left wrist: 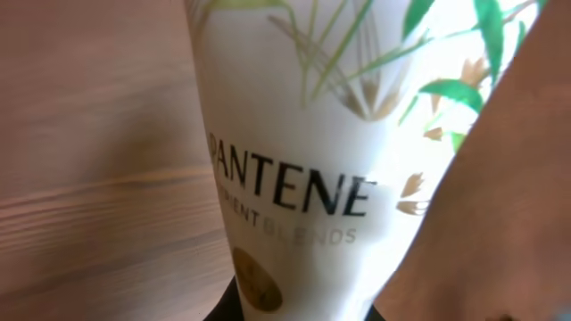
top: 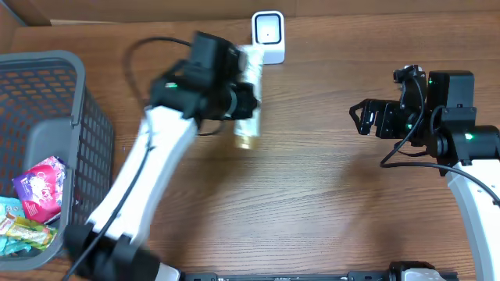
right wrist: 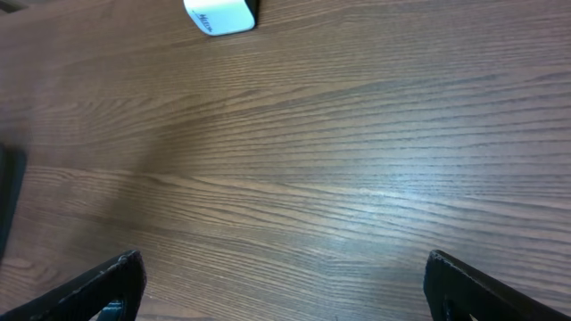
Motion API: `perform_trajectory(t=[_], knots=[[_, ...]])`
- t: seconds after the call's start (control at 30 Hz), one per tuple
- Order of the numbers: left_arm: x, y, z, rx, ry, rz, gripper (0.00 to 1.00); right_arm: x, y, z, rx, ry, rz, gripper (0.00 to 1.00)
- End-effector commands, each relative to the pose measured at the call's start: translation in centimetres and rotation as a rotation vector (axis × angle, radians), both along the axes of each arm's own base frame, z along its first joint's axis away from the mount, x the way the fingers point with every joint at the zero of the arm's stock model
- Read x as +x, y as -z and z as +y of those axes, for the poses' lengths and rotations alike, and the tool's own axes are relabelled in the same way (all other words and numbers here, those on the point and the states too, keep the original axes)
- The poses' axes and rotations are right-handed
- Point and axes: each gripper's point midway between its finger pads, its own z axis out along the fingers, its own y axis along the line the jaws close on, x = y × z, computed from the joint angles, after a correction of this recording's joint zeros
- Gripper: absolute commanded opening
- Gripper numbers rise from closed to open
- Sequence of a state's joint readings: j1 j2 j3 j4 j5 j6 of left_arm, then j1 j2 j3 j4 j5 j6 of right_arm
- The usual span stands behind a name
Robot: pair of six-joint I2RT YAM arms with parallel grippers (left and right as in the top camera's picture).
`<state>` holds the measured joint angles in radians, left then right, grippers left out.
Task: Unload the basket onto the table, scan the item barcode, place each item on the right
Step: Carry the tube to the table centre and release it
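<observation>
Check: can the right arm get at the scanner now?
Probably yes: only bare table lies between the open right end effector and the scanner, though the bottle hangs just beside it.

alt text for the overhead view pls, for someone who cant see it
The left gripper is shut on a white bottle, held close to a small white scanner at the far side of the wooden table. The right gripper hangs open at the right, holding nothing; a grey basket with colourful packets sits at the left.
</observation>
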<state>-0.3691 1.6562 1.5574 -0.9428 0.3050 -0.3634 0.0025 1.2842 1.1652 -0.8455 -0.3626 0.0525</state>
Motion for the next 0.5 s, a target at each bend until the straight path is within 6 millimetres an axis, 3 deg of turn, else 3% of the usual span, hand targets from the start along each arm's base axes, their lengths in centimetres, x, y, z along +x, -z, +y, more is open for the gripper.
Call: perform_trajectory(t=[0.0,0.13,0.27,0.33,0.47], knots=[[-1.1,4.3,-4.2,-0.162,0.043,0.161,0.04,0.4,-1.2,0.2,0.007,-0.004,-0.033,1.00],[-0.8,9.1,-6.5,-0.228,0.073,0.243,0.04,0.4,-1.2,0.2,0.007,-0.004,-0.033,1.00],[-1.2,13.3,-6.7,-0.172,0.039,0.321,0.05,0.4,-1.2,0.2,0.007,-0.004,-0.033,1.00],[-1.4,14.2,-6.9,-0.140,0.039,0.325,0.15,0.4,-1.2,0.2,0.007,-0.004,-0.033,1.00],[-1.2,13.8,-7.0,-0.116,0.034,0.298,0.31,0.4,-1.2,0.2,0.007,-0.004,-0.033,1.00]])
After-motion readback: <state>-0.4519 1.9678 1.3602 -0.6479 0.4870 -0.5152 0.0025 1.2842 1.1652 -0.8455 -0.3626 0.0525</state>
